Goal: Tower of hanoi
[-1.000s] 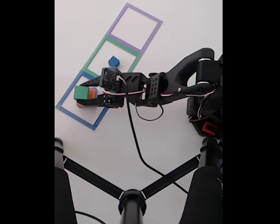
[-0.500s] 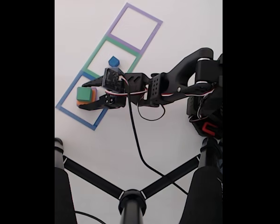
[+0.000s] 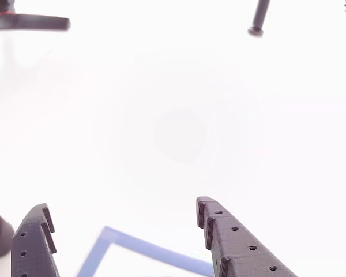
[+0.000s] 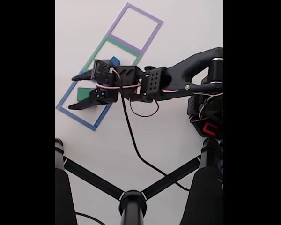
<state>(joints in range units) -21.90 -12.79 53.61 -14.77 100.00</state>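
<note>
In the fixed view the gripper (image 4: 71, 92) stands over the blue taped outline (image 4: 65, 110), with its two fingers spread wide. A small part of the green cube (image 4: 81, 92) shows between the fingers, inside that blue outline; the blocks under it cannot be seen. The blue cube (image 4: 115, 60) lies in the green taped outline (image 4: 94, 53), partly hidden behind the gripper body. In the other view the two dark fingertips (image 3: 219, 228) are apart above the white table (image 3: 179, 115), with a corner of the blue tape below.
</note>
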